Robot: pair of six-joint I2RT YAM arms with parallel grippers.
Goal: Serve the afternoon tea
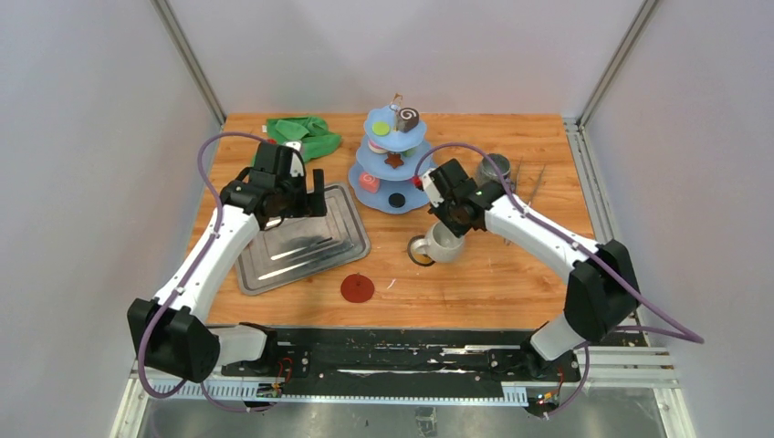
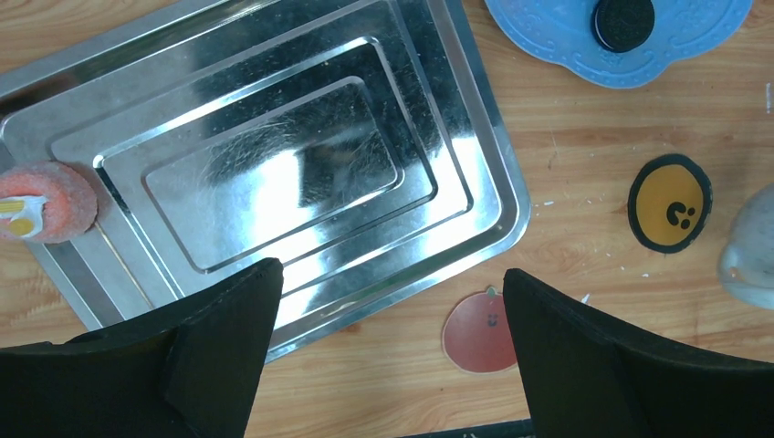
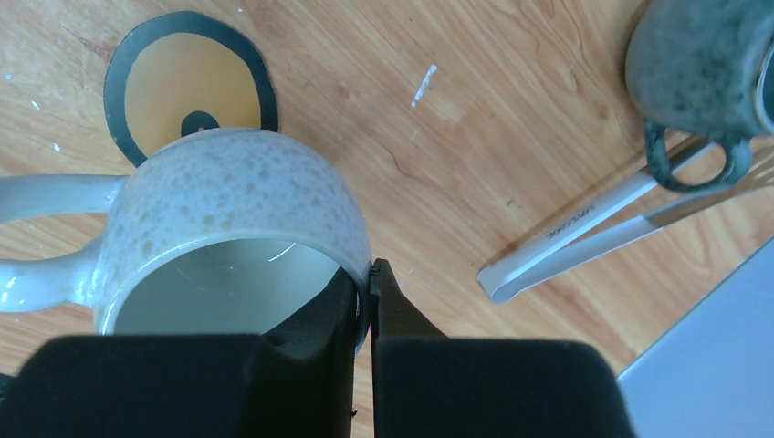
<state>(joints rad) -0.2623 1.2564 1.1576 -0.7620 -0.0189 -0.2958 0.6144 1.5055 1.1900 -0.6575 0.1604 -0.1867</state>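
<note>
My right gripper (image 3: pixel 370 285) is shut on the rim of the white mug (image 3: pixel 228 246), one finger inside and one outside. The mug (image 1: pixel 444 242) hangs tilted over a yellow coaster (image 3: pixel 187 87). The grey-green mug (image 3: pixel 703 64) stands at the back right (image 1: pixel 494 169). My left gripper (image 2: pixel 388 283) is open and empty above the steel tray. A pink sweet (image 2: pixel 46 201) lies on the tray's left rim. A blue tiered stand (image 1: pixel 392 155) carries a swirl roll (image 1: pixel 407 119), a brown star (image 1: pixel 393 161) and a black disc (image 2: pixel 622 23).
The steel tray (image 1: pixel 301 242) lies left of centre. A red coaster (image 1: pixel 357 288) lies near the front, also in the left wrist view (image 2: pixel 481 331). White tongs (image 3: pixel 593 237) lie beside the grey-green mug. A green cloth (image 1: pixel 306 135) sits at the back left.
</note>
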